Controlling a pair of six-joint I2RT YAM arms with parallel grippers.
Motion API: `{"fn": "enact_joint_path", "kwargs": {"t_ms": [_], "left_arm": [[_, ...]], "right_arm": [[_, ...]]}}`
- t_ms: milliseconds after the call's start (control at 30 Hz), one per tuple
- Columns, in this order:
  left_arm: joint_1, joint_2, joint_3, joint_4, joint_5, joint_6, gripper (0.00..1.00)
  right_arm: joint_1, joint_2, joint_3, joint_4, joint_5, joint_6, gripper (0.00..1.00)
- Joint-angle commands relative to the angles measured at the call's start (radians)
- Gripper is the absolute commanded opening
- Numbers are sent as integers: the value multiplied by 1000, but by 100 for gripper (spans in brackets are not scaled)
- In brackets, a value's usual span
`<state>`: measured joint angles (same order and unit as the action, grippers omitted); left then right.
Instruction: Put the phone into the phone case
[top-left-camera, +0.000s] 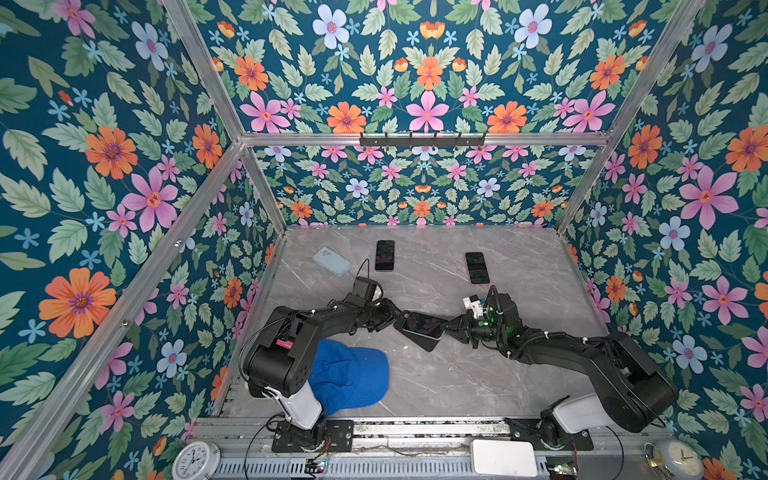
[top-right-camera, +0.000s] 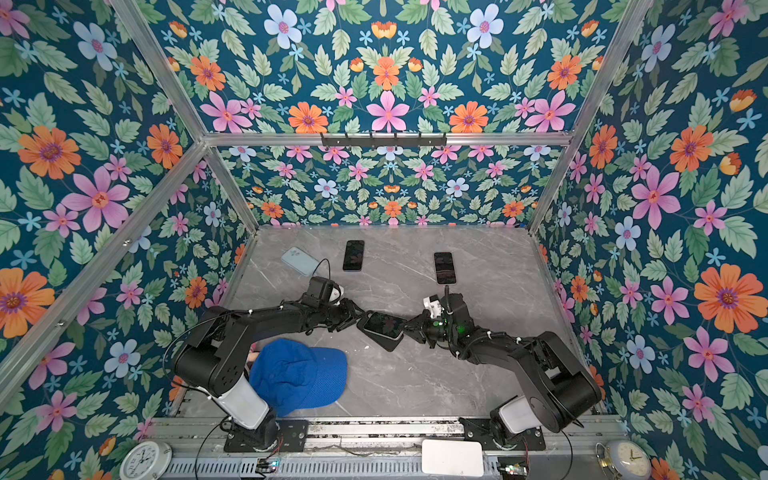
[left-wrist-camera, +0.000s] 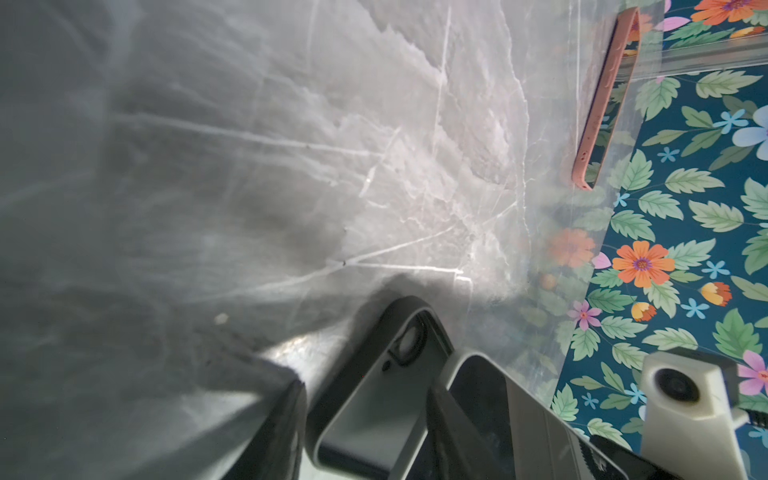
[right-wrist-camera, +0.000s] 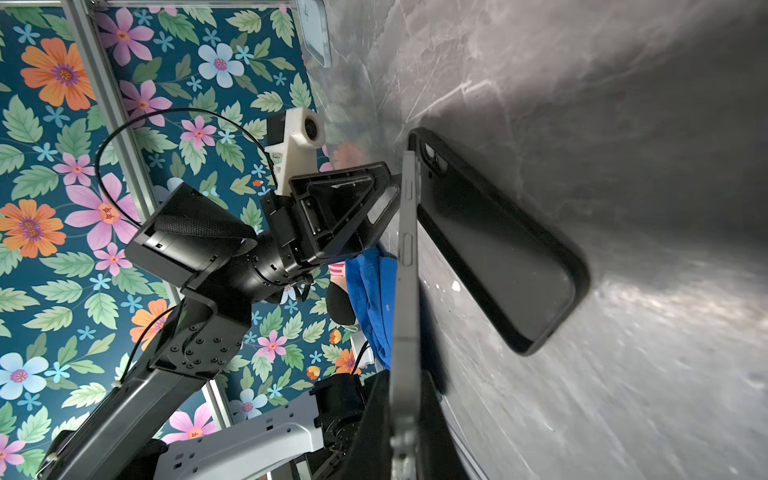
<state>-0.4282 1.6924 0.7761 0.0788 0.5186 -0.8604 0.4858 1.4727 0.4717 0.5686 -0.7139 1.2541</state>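
The phone (top-left-camera: 422, 325) (top-right-camera: 384, 325) is dark-screened with a silver rim. It hangs tilted just above the table, with my right gripper (top-left-camera: 446, 328) (right-wrist-camera: 405, 382) shut on its near end. The right wrist view shows the phone (right-wrist-camera: 405, 257) edge-on. Under it the black phone case (top-left-camera: 419, 343) (right-wrist-camera: 498, 249) lies open side up on the marble. My left gripper (top-left-camera: 395, 318) (left-wrist-camera: 368, 386) stands half apart with the case's camera end (left-wrist-camera: 374, 399) between its fingers, not closed on it. The phone's top end (left-wrist-camera: 478, 395) sits beside one left finger.
Two more dark phones (top-left-camera: 385, 255) (top-left-camera: 477, 268) and a pale blue case (top-left-camera: 331, 261) lie at the back of the table. A blue cap (top-left-camera: 353, 378) rests by the left arm's base. Flowered walls enclose the table. Clocks and a white box (top-left-camera: 503, 457) sit on the front rail.
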Motion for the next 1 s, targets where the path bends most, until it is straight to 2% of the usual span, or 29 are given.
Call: {"fn": "enact_joint_path", "kwargs": {"t_ms": [0, 967], "left_arm": [[8, 11, 5, 4, 1, 3, 49], [19, 70, -10, 88, 64, -11, 49]], "right_arm": [[6, 17, 5, 71, -9, 8, 0], [25, 167, 44, 117, 13, -12, 0]]}}
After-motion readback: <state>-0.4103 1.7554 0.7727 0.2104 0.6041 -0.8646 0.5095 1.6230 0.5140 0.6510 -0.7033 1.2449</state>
